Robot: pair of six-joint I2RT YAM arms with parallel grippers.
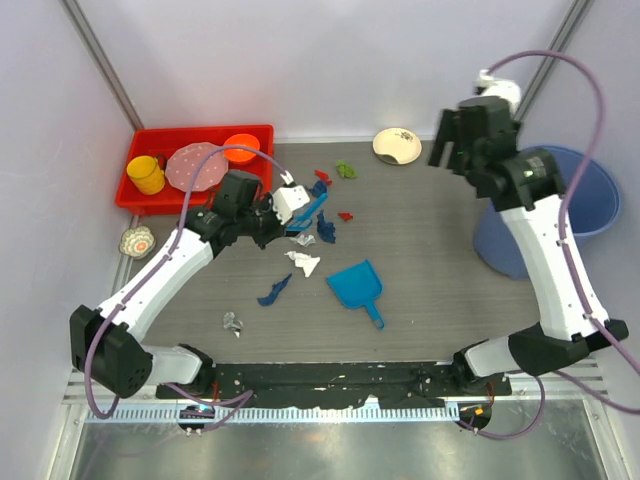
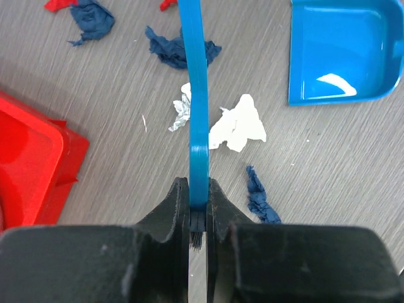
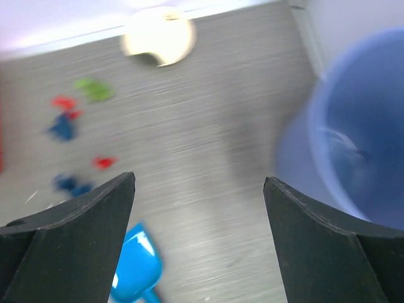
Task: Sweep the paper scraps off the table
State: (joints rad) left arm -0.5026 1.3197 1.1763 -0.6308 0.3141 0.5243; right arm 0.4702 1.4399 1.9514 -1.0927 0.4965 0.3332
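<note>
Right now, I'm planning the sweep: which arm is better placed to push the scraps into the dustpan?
Left. Its jaws are shut on the brush, with scraps either side and the dustpan close by. The right jaws hang open and empty by the bucket, far from them.

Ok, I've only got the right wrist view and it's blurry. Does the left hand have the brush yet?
Observer: Yes, the left hand is shut on the blue brush.
Operator: Which way does the dustpan open?
Observer: The dustpan opens toward the white scrap, with its handle toward the near edge.
Operator: Any scraps outside my view?
Observer: One silvery scrap lies alone on the left side, close to the near edge.
</note>
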